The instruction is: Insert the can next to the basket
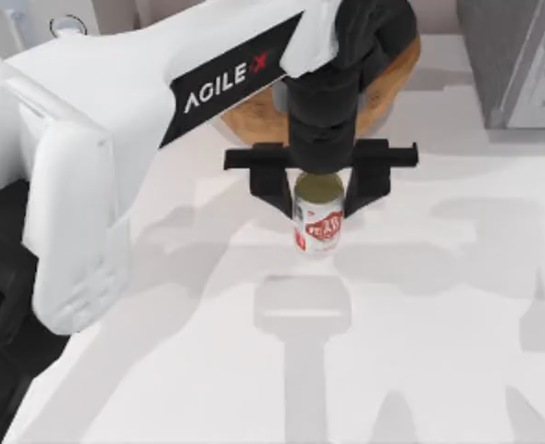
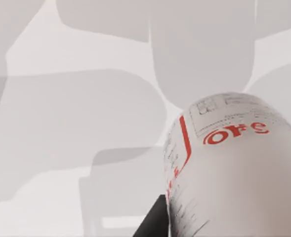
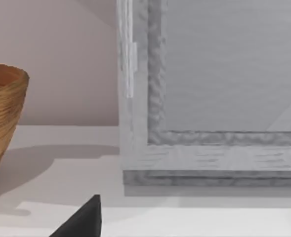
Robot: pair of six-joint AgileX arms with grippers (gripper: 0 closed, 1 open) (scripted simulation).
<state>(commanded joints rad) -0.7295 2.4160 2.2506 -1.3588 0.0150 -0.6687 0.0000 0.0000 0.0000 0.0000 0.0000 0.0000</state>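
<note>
The small white cylindrical can with a red label and pale gold top [image 1: 319,218] is held upright above the white table [image 1: 420,351], near the middle of the top view and just in front of the large round tan-brown wicker basket [image 1: 388,83], with a strip of bare table between them. The left gripper [image 1: 319,194] comes down over the can from above, its two black fingers [image 1: 270,185] standing on either side of the can's upper part and pinching it; the white left arm, marked AGILEX, reaches in from the top view's left and covers most of the basket.

The left wrist view gives what the overhead camera cannot: the can's white side [image 2: 234,168] close up, with red lettering and fine print on the label, one dark finger [image 2: 155,222] against it, and the table beneath crossed by grey shadows.

The right wrist view shows the basket's ribbed woven wall [image 3: 4,118] from the side, beside a grey framed panel [image 3: 214,98] standing on the table, and the dark tip of the right gripper's finger [image 3: 83,219]; whether those jaws are spread or pressed together I cannot tell.
</note>
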